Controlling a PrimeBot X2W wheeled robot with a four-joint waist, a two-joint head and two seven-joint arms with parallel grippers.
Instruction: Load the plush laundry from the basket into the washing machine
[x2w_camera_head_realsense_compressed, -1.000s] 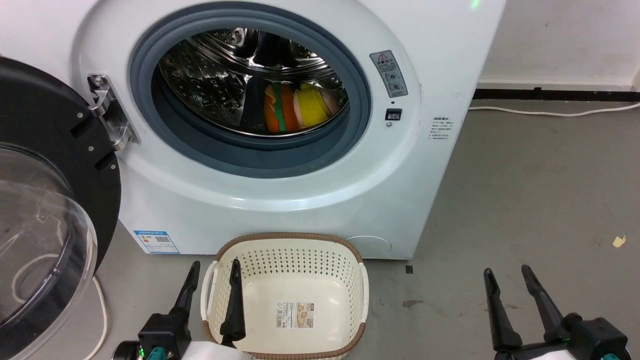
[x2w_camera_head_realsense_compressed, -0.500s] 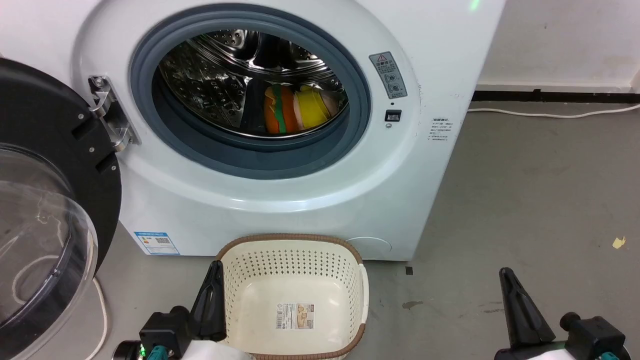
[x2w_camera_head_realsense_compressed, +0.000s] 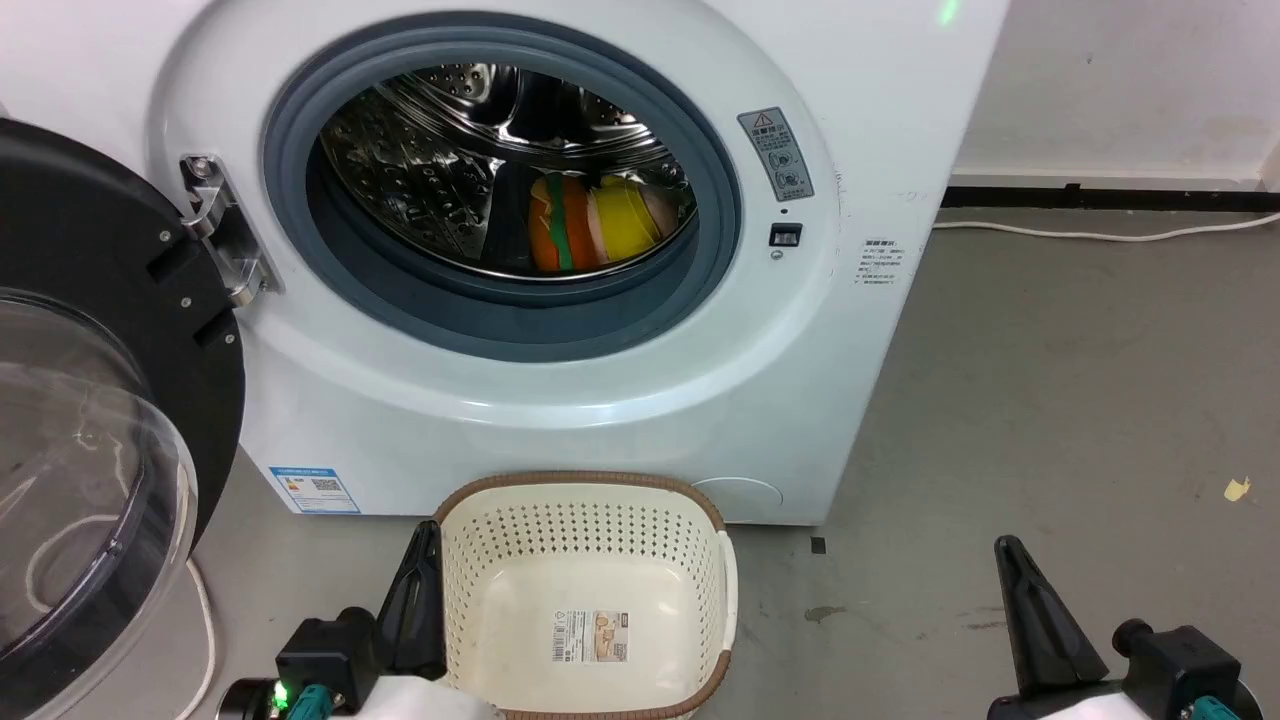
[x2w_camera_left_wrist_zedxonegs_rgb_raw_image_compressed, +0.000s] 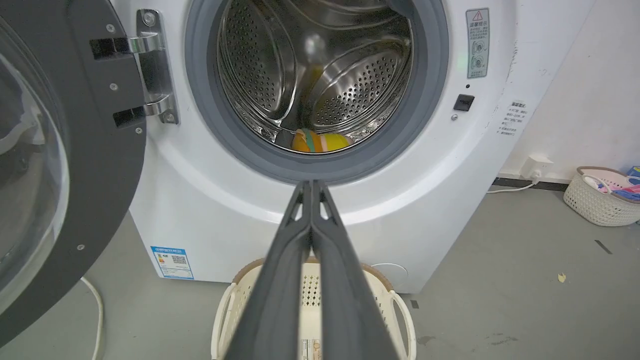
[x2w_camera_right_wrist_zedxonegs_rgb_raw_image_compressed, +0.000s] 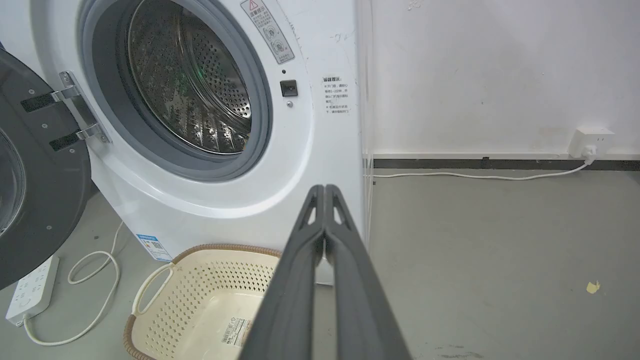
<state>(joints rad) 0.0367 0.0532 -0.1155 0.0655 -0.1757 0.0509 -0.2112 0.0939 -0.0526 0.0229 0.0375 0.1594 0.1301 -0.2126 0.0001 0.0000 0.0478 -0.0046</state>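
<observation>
White on the large front-loading washing machine, cream with brown rim on the perforated plastic basket, orange with green stripe on the burger-like plush.

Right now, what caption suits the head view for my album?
Plush toys in the washer drum, basket empty, left tool and right tool shut.
</observation>
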